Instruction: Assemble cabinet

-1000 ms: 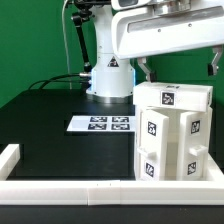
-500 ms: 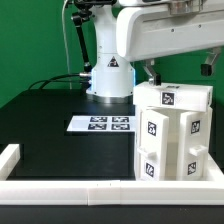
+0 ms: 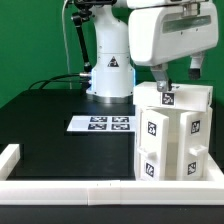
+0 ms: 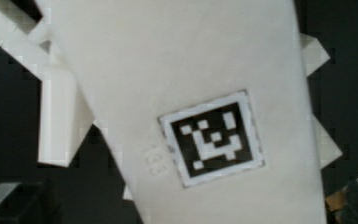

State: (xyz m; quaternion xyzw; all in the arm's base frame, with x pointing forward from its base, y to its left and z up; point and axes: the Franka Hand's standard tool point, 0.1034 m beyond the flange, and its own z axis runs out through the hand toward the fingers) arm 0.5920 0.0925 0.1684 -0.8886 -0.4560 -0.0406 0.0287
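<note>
As your arm lowered slightly, the pincer (image 3: 165,84) dropped just above the cabinet (image 3: 173,135) standing on the tabletop (image 3: 50,125); its spread I couldn't tell

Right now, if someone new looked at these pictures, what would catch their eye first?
The cabinet, a big white block with black-and-white tags, stands at the exterior view's right beside the border rail. The robot's bulky white arm hangs right above it, its claw just over the top panel. The marker board lies flat on the black table.

Bright, even — wrist view perhaps blurred.
</note>
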